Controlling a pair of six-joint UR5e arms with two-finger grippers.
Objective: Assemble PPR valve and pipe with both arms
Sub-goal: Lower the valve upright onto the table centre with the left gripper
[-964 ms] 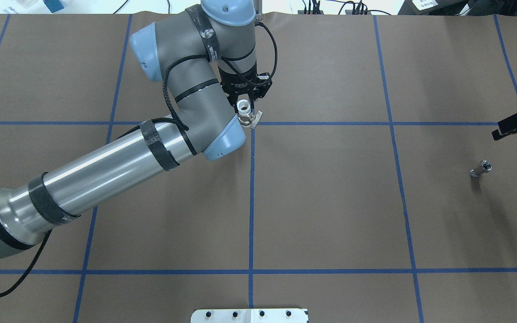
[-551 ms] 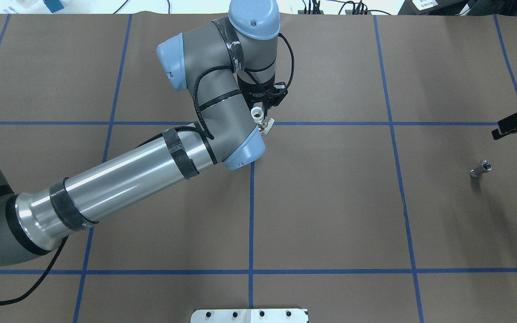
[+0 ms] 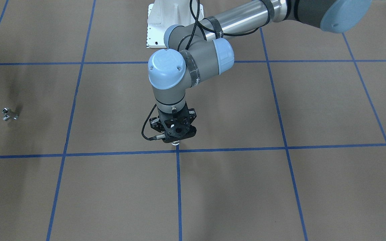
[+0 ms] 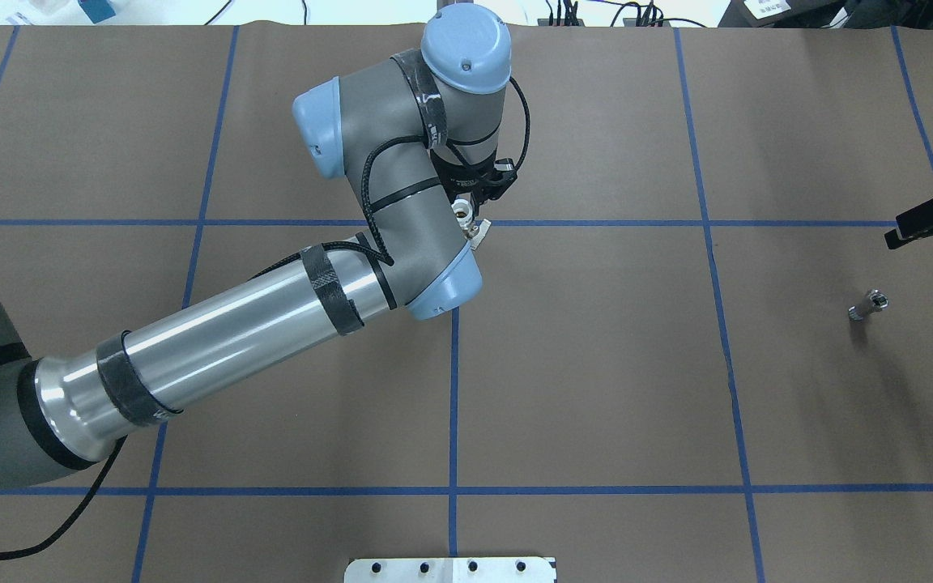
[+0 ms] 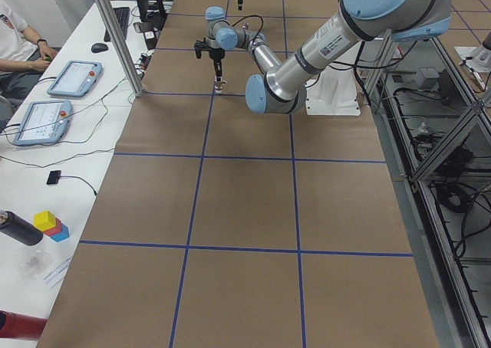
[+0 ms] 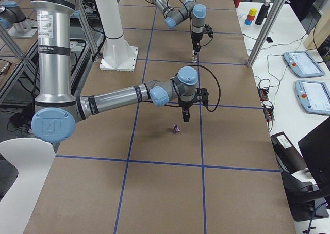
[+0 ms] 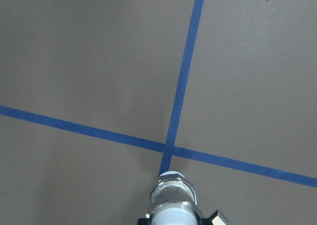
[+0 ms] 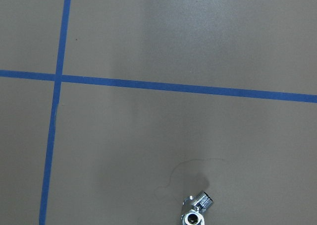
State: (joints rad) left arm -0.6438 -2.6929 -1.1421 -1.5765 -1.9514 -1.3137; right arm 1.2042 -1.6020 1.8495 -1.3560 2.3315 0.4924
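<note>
My left gripper (image 4: 467, 210) pinches the PPR valve (image 7: 174, 205) above the tape crossing (image 7: 168, 148). The pipe (image 4: 867, 306) lies far right, near my right gripper (image 4: 930, 223) (I can't tell its spread), which I'd centre squarely overhead first.

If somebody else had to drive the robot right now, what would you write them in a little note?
Left gripper: shut on the PPR valve, holding it upright over the blue tape crossing mid-table.
Right gripper: holds nothing; whether it is open or shut cannot be told. It hovers near the pipe.
Pipe: lying on the table on the robot's right side, untouched.
Done: valve gripped.
Left: grab the pipe, bring the two together, join them.
</note>
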